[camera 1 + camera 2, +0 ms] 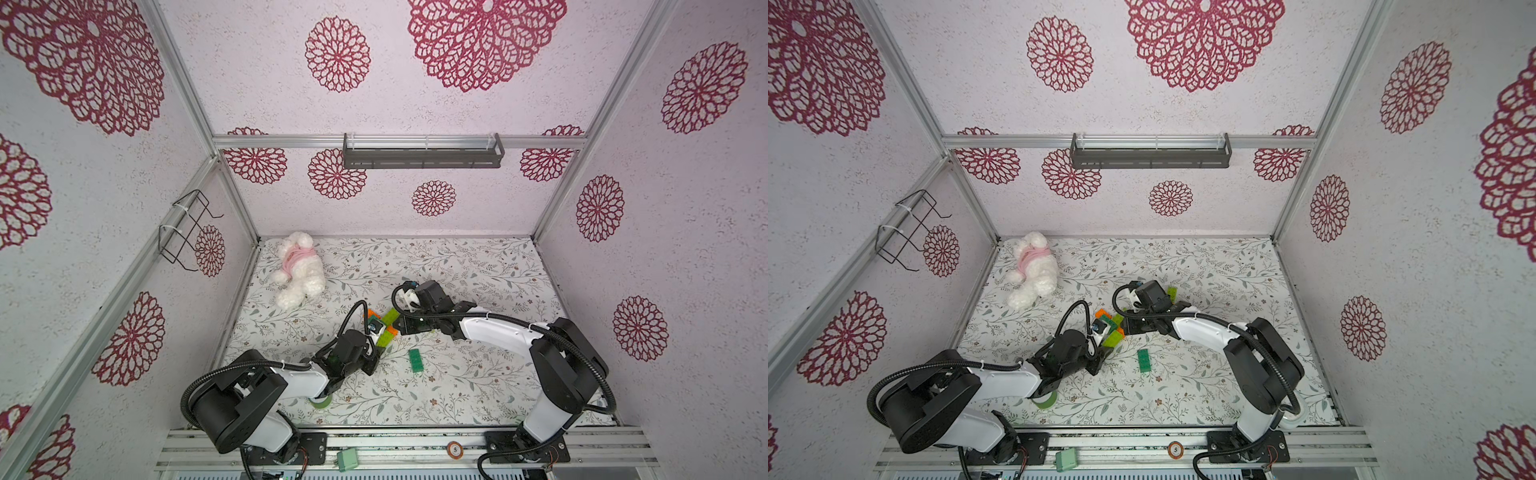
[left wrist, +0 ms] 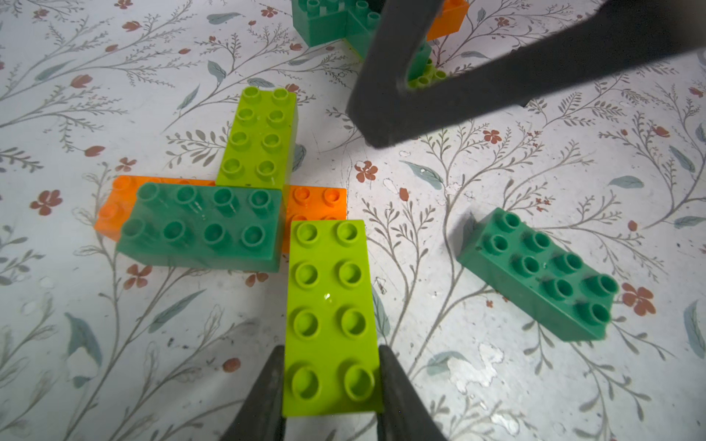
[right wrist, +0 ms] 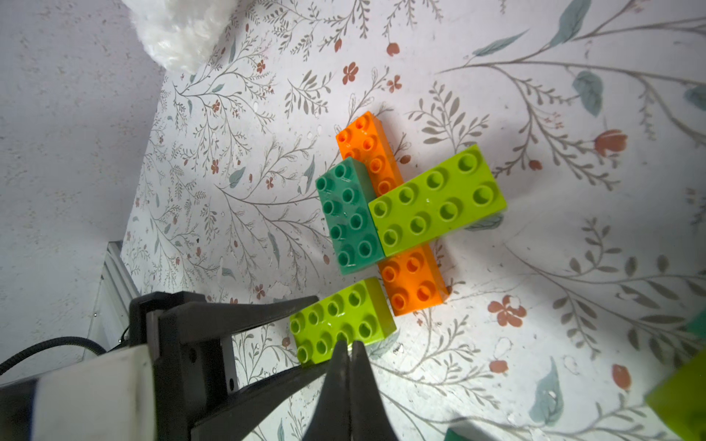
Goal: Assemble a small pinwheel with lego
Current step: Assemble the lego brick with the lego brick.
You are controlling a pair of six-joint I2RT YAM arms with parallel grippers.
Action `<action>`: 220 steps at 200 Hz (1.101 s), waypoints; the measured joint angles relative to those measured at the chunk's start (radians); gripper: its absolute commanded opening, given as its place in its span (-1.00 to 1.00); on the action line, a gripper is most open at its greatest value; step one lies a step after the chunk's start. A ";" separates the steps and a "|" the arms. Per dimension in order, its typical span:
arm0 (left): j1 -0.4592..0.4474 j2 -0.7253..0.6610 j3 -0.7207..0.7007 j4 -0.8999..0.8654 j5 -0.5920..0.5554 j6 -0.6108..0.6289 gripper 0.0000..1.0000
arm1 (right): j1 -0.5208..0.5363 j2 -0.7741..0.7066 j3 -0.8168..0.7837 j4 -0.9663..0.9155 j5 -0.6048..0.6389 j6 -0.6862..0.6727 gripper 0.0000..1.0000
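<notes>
Left gripper [image 2: 331, 355] clamped on lime green brick [image 2: 328, 290]; right gripper [image 3: 349, 347] fully together, empty.

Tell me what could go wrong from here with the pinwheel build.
1. The left gripper grips the lime brick by one end only; a push could twist it askew against the orange brick.
2. The shut right gripper hangs right by that brick, close to the left gripper; they may collide.
3. Nothing seems to hold the orange brick down, so pressing might slide it across the mat.
</notes>
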 measured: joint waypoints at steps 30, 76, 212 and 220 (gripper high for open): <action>0.014 0.005 0.000 0.032 0.034 0.017 -0.75 | 0.000 0.023 0.000 0.003 -0.011 0.000 -1.00; 0.029 0.031 0.002 0.057 0.041 0.024 -0.75 | 0.000 0.045 0.020 0.003 -0.021 0.000 -1.00; 0.035 0.077 0.045 0.038 0.033 0.031 -0.76 | 0.000 0.155 0.124 -0.062 0.036 -0.010 -1.00; 0.035 0.078 0.048 0.032 0.032 0.031 -0.76 | 0.001 0.158 0.126 -0.066 0.038 -0.010 -1.00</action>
